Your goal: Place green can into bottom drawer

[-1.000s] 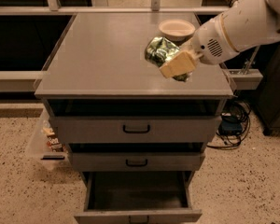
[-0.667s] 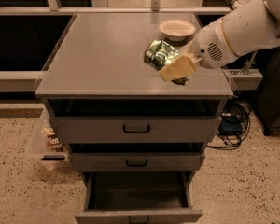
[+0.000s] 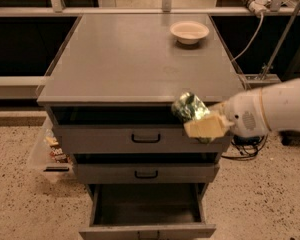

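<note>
**Can held out past the cabinet front**

The cream two-finger gripper [image 3: 202,123] pinches the green can [image 3: 189,106] (a small dented aluminium drink tin, mottled print) in mid-air, just in front of the top drawer's [image 3: 140,139] right end. Clear of the cabinet's edge, it can presumably be lowered toward the bottom drawer [image 3: 147,231], the deep grey metal one standing open below-left.
</note>
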`<state>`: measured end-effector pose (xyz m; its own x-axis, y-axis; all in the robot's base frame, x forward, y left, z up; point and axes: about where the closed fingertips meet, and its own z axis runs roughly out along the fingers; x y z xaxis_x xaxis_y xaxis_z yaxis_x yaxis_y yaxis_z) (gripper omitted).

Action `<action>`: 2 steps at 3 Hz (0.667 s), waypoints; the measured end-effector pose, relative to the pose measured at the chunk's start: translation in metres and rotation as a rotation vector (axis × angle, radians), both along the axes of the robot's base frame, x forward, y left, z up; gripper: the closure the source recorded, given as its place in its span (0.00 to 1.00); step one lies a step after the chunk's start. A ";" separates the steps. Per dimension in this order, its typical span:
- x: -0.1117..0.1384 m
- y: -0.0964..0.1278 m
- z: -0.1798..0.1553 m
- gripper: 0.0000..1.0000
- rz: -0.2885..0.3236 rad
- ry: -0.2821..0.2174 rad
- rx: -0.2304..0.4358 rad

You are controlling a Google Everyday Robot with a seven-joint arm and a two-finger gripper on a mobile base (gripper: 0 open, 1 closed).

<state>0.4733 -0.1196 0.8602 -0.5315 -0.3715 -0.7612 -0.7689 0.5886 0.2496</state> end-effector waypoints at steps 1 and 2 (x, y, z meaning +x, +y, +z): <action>-0.032 -0.031 -0.077 1.00 -0.086 0.141 0.080; -0.032 -0.031 -0.077 1.00 -0.086 0.141 0.080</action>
<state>0.4412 -0.1511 0.7828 -0.6620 -0.2616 -0.7024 -0.6709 0.6247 0.3996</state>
